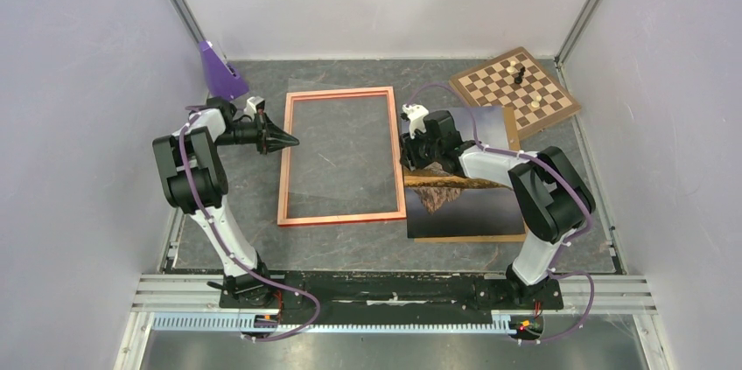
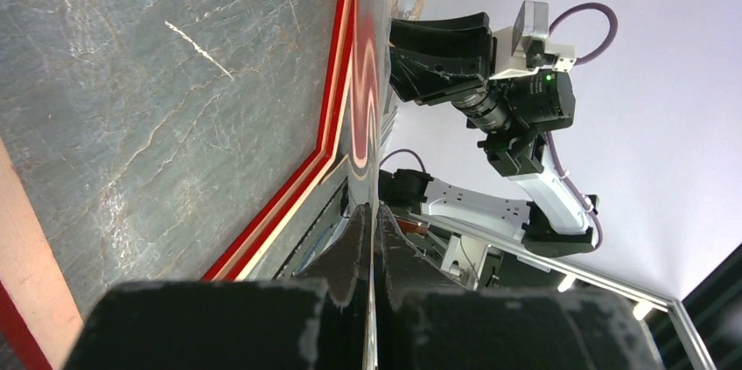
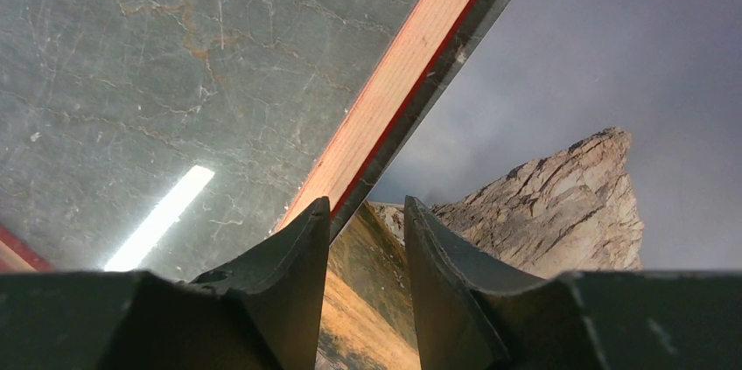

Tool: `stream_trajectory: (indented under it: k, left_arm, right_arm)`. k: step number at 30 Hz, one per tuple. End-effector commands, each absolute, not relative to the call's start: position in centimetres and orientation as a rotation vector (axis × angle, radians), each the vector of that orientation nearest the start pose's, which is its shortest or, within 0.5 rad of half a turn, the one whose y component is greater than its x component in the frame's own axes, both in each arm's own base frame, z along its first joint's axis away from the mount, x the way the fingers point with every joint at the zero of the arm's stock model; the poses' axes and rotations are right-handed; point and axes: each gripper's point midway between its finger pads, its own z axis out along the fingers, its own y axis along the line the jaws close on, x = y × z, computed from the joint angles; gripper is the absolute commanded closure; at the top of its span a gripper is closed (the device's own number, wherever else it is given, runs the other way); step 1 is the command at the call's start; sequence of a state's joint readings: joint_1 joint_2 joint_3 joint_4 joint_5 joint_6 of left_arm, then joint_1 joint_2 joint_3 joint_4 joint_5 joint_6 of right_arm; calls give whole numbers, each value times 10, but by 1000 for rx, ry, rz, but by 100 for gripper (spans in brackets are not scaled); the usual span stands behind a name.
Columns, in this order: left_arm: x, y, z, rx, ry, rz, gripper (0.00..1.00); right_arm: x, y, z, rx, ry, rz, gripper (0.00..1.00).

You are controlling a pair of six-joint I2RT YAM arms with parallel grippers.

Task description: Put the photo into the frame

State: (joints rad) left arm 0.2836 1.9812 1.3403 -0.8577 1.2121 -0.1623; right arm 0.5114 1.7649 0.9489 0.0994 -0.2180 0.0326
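Observation:
The orange-red frame lies flat mid-table, with a thin clear pane held above it. My left gripper is at the frame's left rail, shut on that pane's edge. The left wrist view shows the pane edge-on, running up from my left gripper beside the red frame. The photo, mountain side up, lies right of the frame. My right gripper is at its left edge, partly open. In the right wrist view, the photo's golden band shows between the fingers of my right gripper, with the rock of the photo and the frame beyond.
A brown backing board lies under the photo. A chessboard with a few pieces sits at the back right. A purple object stands at the back left. White walls close in on both sides.

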Motion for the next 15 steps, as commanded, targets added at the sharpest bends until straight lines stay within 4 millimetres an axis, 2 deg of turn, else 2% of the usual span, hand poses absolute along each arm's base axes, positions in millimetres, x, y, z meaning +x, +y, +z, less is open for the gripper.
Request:
stream_trajectory:
  k: [1,9,15]
  left_arm:
    - [356,-75,150,-477,2376,-1780,98]
    - [353,-75,139,-491,2404,-1760,98]
    - [350,-76,140,-489,2404,-1759,98]
  right_arm:
    - [373,249,66,-650,2142,510,60]
    - [373,248,65,-649,2144,502,60]
    - [373,247,64,-648,2146,498,60]
